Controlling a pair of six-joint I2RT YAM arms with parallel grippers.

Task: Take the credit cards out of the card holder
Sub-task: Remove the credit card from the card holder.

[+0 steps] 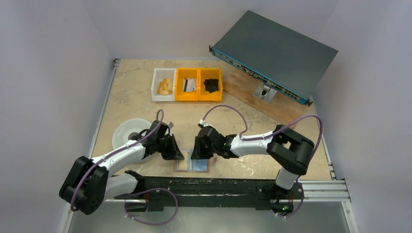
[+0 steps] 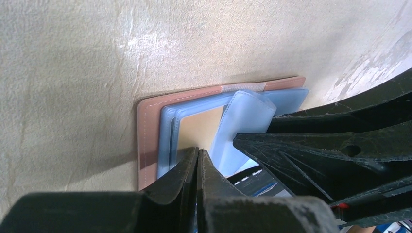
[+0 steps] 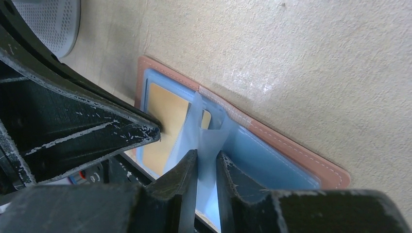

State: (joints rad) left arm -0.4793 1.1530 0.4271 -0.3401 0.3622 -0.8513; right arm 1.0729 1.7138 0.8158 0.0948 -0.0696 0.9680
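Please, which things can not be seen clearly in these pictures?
- Left wrist view: the shut left gripper hides the yellow card's near edge; grip unclear.
- Right wrist view: the plastic sleeve between the right gripper's fingers hides anything beneath.
- Top view: both grippers cover the back part of the card holder; its contents are too small.
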